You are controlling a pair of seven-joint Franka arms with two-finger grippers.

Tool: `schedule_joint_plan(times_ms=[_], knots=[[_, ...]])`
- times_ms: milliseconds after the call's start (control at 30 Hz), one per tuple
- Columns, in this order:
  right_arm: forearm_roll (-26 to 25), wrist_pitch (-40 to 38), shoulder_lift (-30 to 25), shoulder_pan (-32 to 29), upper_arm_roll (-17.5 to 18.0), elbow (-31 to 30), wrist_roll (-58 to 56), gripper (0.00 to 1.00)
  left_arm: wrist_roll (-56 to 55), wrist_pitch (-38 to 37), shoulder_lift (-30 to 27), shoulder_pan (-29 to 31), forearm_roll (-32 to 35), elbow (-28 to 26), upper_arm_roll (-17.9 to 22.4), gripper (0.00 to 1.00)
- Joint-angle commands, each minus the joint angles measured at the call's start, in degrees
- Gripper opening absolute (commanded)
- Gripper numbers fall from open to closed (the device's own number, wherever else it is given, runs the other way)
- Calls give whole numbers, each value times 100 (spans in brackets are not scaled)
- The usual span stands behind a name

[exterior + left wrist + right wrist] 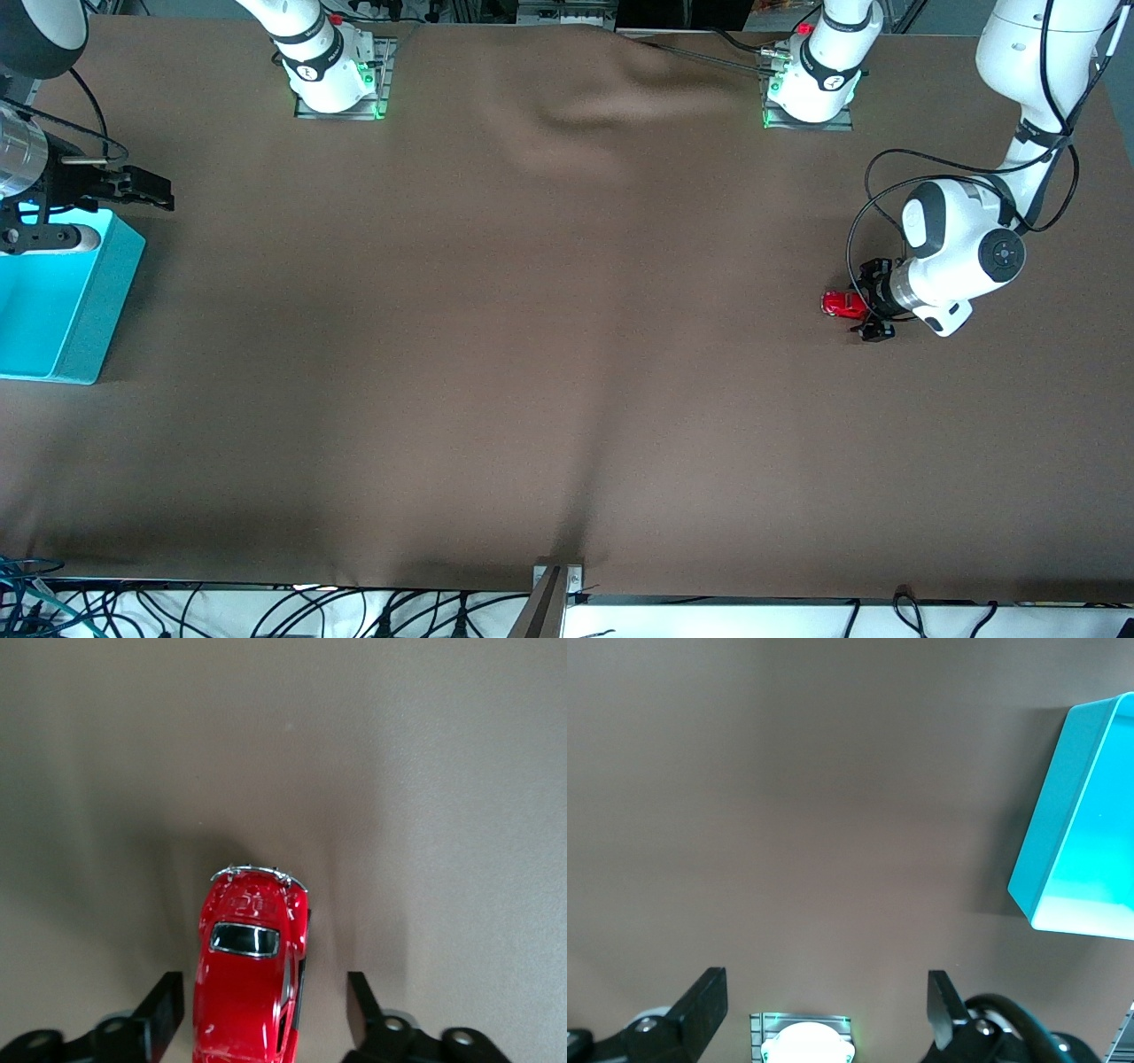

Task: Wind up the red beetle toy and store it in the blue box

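Note:
The red beetle toy [842, 304] stands on the brown table near the left arm's end. My left gripper [866, 301] is low at the table, open, with one finger on each side of the toy's body. In the left wrist view the toy [248, 974] sits between the black fingers [164, 1014], with a gap showing on each side. The blue box [66, 310] stands at the right arm's end of the table, with its open top up. My right gripper [146, 189] hangs open and empty over the box's edge and waits. The box also shows in the right wrist view [1076, 815].
The brown cloth [549, 354] covers the whole table and has a raised fold near the arm bases. The two arm bases [337, 80] stand along the table edge farthest from the front camera. Cables hang along the edge nearest the front camera.

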Motion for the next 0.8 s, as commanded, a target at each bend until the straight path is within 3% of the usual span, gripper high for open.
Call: schedule_joint_plan(times_ms=[0, 67, 100, 367, 767], knots=[[69, -85, -4, -8, 15, 96, 48, 100, 20, 60, -12, 22, -125, -21, 0, 19], [78, -85, -13, -8, 15, 87, 39, 100, 20, 60, -12, 22, -125, -21, 0, 1], [78, -94, -13, -8, 24, 87, 48, 100, 20, 60, -12, 13, -125, -21, 0, 0], [78, -85, -22, -8, -2, 96, 39, 100, -85, 34, -29, -22, -125, 32, -35, 0], [61, -41, 13, 1, 24, 96, 57, 100, -1007, 8, -91, -31, -125, 269, -984, 0]])
